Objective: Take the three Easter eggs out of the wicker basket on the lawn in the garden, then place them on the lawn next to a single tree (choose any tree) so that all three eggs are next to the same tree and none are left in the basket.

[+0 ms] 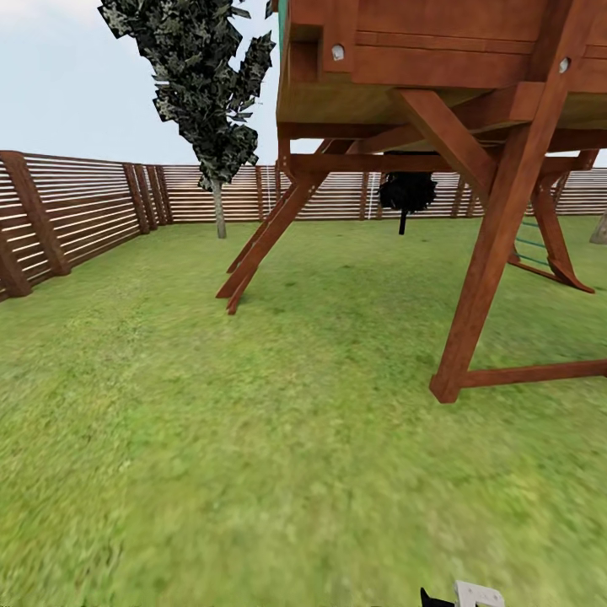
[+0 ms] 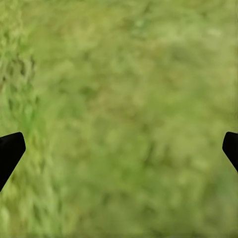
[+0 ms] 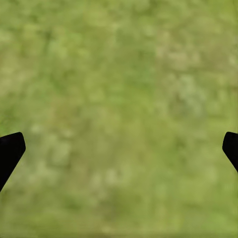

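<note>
The lawn (image 1: 253, 438) spreads out ahead of me as short, mottled green grass. The Easter eggs and the wicker basket are out of view. At the far right edge of the head view stands a sliver of a grey-brown trunk (image 1: 600, 229), possibly a tree. My left gripper (image 2: 119, 151) hangs open over bare grass, its dark fingertips (image 2: 10, 151) wide apart with nothing between them. My right gripper (image 3: 119, 151) is open over grass in the same way.
A large brown wooden play structure (image 1: 497, 211) stands ahead and to the right, with slanted legs planted in the grass. A thin-stemmed dark tree (image 1: 211, 93) and a small dark bush (image 1: 406, 192) stand by the slatted wooden fence (image 1: 76, 211) at the back.
</note>
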